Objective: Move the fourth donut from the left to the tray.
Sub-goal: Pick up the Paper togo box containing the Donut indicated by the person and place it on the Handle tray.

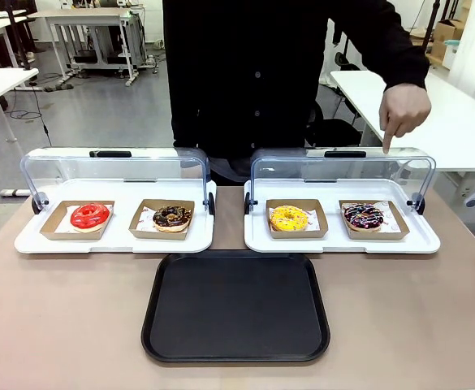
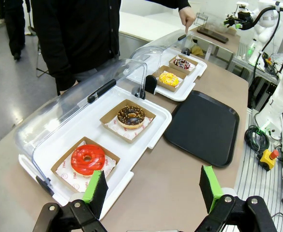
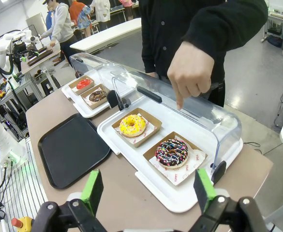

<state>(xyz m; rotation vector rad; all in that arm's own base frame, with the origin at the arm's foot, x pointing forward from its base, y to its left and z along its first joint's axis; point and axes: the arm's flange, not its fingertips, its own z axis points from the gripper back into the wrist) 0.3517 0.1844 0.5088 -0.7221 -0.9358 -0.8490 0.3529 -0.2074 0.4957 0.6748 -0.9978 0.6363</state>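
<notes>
Sitting in its cardboard holder (image 1: 399, 228) beyond the tray (image 1: 235, 313), off its far-right corner: fourth donut (image 1: 363, 216). Person's hand (image 1: 403, 110) points down above it. Left fingers (image 2: 95, 187) and right fingers (image 3: 93, 189) apart, empty.

**Bench survey: bystanders only**

Brown bench (image 1: 58, 325), far side: two white display trays side by side, narrow gap between. Left display tray (image 1: 119, 244), right display tray (image 1: 334, 245). Clear lid swung up at the back of each: left lid (image 1: 111, 171), right lid (image 1: 343, 171). Left tray, each in its own brown cardboard holder (image 1: 54, 227): red donut (image 1: 89, 216) at left, chocolate sprinkled donut (image 1: 172, 217) at right. Right tray, left holder: yellow donut (image 1: 290, 218). Behind the trays: standing person (image 1: 245, 73), dark top. Farther right: white table (image 1: 456, 122).
</notes>
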